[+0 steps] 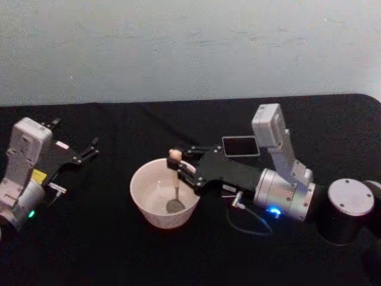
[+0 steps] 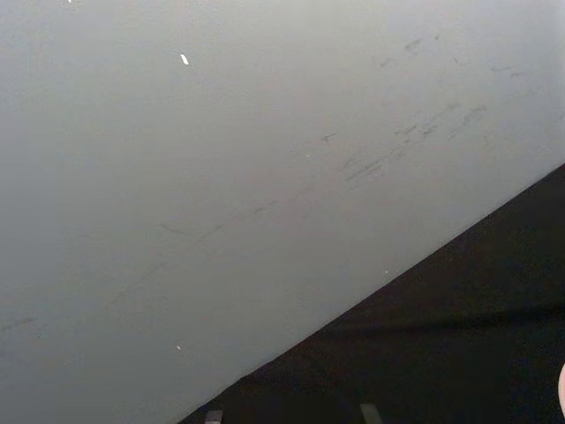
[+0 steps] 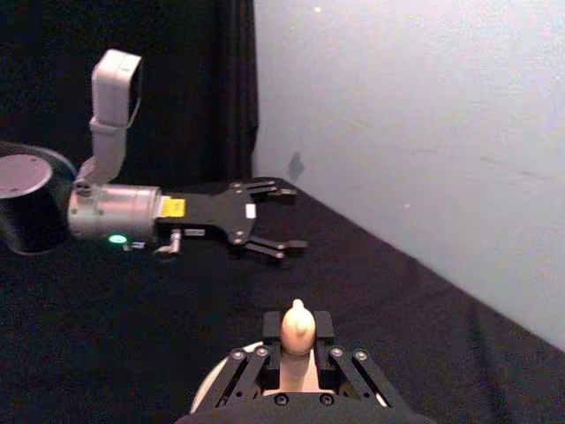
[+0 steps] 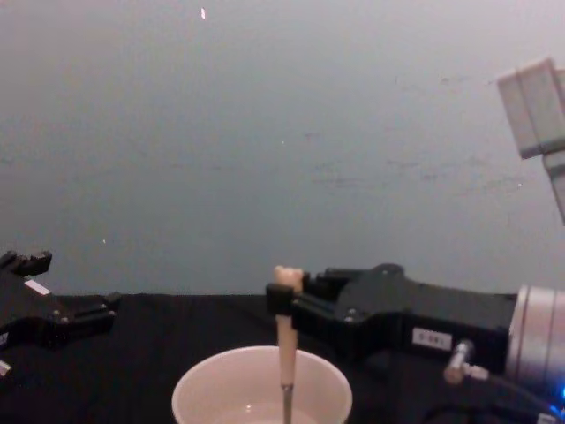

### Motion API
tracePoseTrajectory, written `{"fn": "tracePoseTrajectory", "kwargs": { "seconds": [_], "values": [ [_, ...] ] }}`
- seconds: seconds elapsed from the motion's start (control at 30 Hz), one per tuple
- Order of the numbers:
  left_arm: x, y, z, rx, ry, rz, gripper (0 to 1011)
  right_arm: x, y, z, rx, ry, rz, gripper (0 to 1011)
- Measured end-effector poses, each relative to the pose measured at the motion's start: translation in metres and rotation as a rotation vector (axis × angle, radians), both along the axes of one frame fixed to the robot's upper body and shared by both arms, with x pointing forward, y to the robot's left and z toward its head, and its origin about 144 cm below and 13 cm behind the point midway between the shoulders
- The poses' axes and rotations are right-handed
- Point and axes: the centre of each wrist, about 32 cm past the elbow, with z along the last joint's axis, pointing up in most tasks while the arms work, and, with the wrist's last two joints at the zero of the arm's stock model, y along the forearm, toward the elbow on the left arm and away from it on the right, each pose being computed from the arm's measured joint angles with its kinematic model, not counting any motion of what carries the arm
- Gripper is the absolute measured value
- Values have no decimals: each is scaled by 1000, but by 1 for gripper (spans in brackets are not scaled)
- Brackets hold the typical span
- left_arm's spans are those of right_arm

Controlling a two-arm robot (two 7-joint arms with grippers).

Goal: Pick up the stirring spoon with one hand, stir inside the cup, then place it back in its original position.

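The cream-pink cup (image 1: 156, 205) stands at the middle of the black table, also seen low in the chest view (image 4: 207, 380). My right gripper (image 1: 180, 167) reaches over its rim from the right, shut on the beige handle of the stirring spoon (image 1: 177, 190), which hangs upright with its metal bowl near the cup's bottom. The bear head top (image 3: 297, 325) pokes up between the gripper's fingers (image 3: 267, 353), and the handle (image 4: 284, 349) drops into the cup. Behind the right arm stands the dark square holder (image 1: 240, 146). My left gripper (image 1: 88, 149) rests open at the left, apart from the cup.
The round dark cylinder with a grey top (image 1: 348, 208) at the right is a joint of my right arm. A pale wall (image 1: 190, 47) rises behind the table's far edge. The left arm (image 3: 132, 212) lies across the black cloth.
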Motion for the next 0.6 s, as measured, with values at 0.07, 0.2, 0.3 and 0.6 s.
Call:
{"fn": "tracePoseTrajectory", "kwargs": {
  "seconds": [0.07,0.2,0.3,0.6],
  "values": [
    [0,0,0,0,0,0,1001,0,5,-1,-1,4,12,214],
    [0,0,0,0,0,0,1001,2,12,-2,-6,6,20,214],
    [0,0,0,0,0,0,1001,6,17,-2,-8,5,16,214],
    [0,0,0,0,0,0,1001,23,27,0,-12,-6,-24,214]
  ]
}}
